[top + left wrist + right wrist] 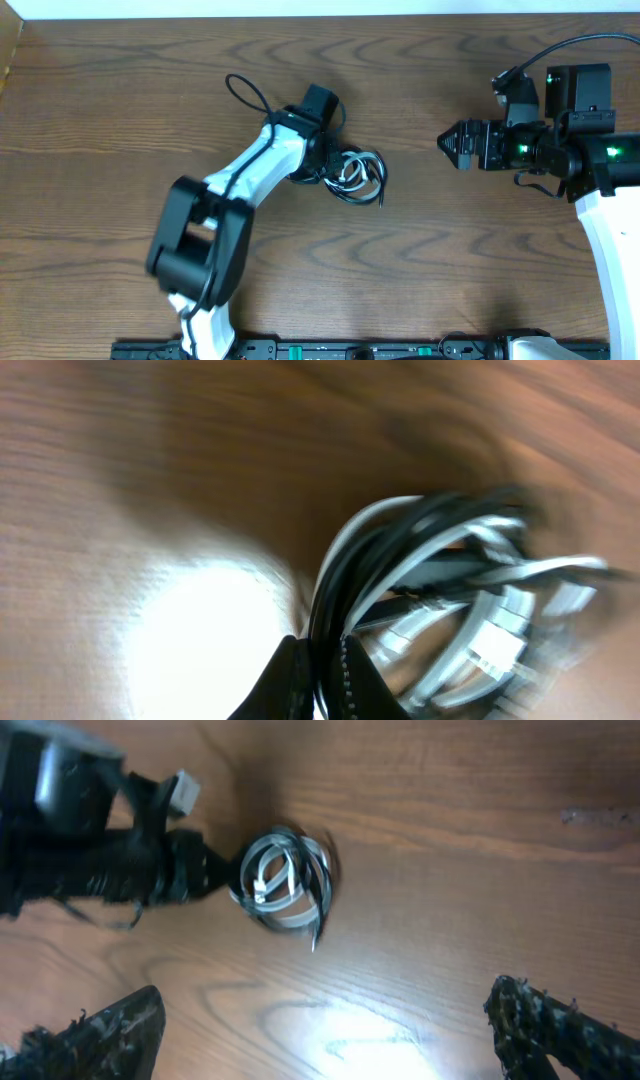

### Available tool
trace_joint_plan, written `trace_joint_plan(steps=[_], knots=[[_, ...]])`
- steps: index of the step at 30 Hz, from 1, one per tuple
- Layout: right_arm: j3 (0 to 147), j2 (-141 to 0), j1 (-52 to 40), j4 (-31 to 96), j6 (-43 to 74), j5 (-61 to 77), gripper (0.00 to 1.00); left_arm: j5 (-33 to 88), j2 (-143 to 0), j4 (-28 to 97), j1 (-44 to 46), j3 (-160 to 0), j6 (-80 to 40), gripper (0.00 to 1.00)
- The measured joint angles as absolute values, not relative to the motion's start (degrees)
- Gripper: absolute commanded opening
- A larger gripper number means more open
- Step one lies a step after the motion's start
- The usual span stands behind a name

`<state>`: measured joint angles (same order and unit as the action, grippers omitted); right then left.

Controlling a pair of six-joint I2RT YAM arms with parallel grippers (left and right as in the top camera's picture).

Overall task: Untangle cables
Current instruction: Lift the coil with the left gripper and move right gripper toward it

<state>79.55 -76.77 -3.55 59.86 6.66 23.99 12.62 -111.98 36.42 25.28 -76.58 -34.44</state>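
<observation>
Wooden table [120, 100]: brown grain lay under both arms.
Cables [357, 172]: black and white cords sat in one coiled knot near the table's middle.
Left gripper [330, 168]: jaws were pinched closed on the knot's left edge.
Right gripper [446, 143]: jaws gaped wide, holding nothing, well apart to the right.
Progress: no cord looked freed; the untangling seemed barely begun, with all the separating left.

Robotics lab.
Two robot arms [245, 175] at a wood-grain counter [120, 100]; green lights [522, 150] glow behind the right pincer [447, 143].
</observation>
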Motion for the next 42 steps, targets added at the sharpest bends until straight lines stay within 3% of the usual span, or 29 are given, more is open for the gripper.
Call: trace_joint_plan(steps=[13, 26, 38, 42], knots=[[79.55, -76.77, -4.62, 55.27, 16.23, 25.1, 0.89, 20.32, -83.57, 37.04, 25.34, -76.31, -24.01, 0.08], [79.55, -82.74, -10.33, 52.77, 17.41, 26.61, 0.86, 25.76, -81.43, 37.08, 24.38, -76.31, -29.52, 0.08], [79.55, -87.81, -16.95, 44.23, 21.89, 28.69, 0.73, 35.77, -81.43, 37.04, 18.52, -76.31, -31.22, 0.08], [79.55, -87.81, -19.18, 41.25, 26.02, 28.82, 0.63, 36.53, -81.43, 36.36, 18.52, -76.31, -33.32, 0.08]])
